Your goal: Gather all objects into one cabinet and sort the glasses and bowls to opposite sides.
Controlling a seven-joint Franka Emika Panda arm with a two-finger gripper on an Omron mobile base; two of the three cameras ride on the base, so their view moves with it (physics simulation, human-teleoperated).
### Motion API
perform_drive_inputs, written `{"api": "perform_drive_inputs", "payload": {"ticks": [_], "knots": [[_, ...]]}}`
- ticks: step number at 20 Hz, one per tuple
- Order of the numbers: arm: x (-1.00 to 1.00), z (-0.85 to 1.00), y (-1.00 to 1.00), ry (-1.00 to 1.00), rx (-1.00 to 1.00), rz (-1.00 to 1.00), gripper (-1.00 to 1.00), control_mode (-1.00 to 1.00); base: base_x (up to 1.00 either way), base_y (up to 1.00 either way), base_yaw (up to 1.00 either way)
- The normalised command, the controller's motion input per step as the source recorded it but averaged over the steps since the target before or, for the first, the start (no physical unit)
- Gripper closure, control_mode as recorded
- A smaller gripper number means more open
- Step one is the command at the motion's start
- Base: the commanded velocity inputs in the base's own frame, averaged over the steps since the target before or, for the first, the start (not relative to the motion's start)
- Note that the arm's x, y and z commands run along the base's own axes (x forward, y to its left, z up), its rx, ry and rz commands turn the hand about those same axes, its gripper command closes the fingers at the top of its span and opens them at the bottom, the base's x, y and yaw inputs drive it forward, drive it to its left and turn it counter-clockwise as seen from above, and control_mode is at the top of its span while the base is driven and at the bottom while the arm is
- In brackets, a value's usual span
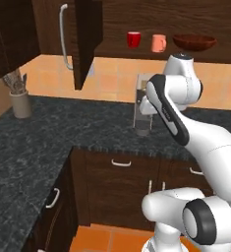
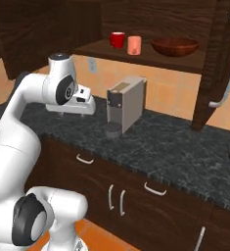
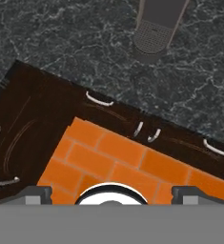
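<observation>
Left base view: we find no legible brand, label or writing on any surface. The gripper itself is hidden behind the white, glossy arm, so the jaws cannot be read here. Above and beyond the hand, on the dark wood shelf of the cabinet (image 1: pixel 136 51), stand a bright red cup (image 1: pixel 133 39), a salmon-orange cup (image 1: pixel 158 43) with a side handle, and a wide, shallow reddish-brown bowl (image 1: pixel 194 42), in that order left to right, apart from one another. The cabinet door (image 1: pixel 85 42) hangs open with its long light-grey bar handle (image 1: pixel 63 34). A grey-beige boxy coffee machine (image 1: pixel 142 106) sits on the speckled black stone counter (image 1: pixel 48 133). A beige utensil crock (image 1: pixel 20 101) stands far left.

Right base view: no writing is visible. The hand (image 2: pixel 80 104) points downward over the counter's front edge; the fingers are too small for us to tell. The same cups and bowl sit on the shelf well above and beyond it, the coffee machine just to its right.

Hand view: the two dark fingertips (image 3: pixel 35 194) stand at the far edges, so the jaws are wide apart with nothing between them. Ahead lie orange brick-pattern floor tiles (image 3: pixel 113 162), dark wood drawer fronts (image 3: pixel 42 119) with curved metal pulls, and the machine's round perforated drip tray (image 3: pixel 152 40).
</observation>
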Motion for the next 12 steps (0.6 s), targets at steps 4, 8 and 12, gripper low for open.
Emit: {"api": "perform_drive_inputs", "payload": {"ticks": [4,8,12], "knots": [[0.0,0.0,0.0,0.0,0.0,0.0,-1.0,1.0,-0.66,-0.24,0.42],[0.0,0.0,0.0,0.0,0.0,0.0,-1.0,1.0,-0.52,-0.29,0.47],[0.0,0.0,0.0,0.0,0.0,0.0,-1.0,1.0,-0.5,-0.28,0.53]]}}
